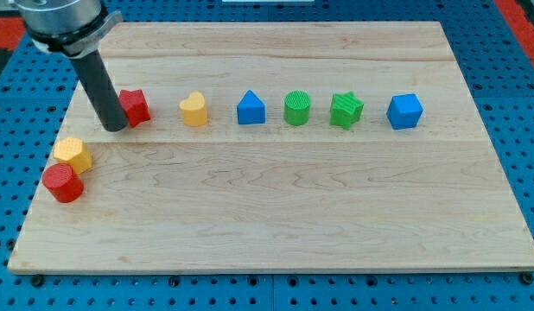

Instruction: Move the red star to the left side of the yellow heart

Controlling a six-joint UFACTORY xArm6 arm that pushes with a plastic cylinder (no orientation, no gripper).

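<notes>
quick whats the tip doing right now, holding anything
My tip: no gripper, holds nothing; it sits right against the view's left side of the red star, with the yellow heart further to the view's right.

Pale wood board (276,216), dark rod tip (116,127), a red star (136,106), yellow heart (194,110), blue triangle-ish block (251,109), green cylinder (297,109), green star (346,111), blue cube (405,111), yellow hexagon (73,154) and red cylinder (63,183).
</notes>
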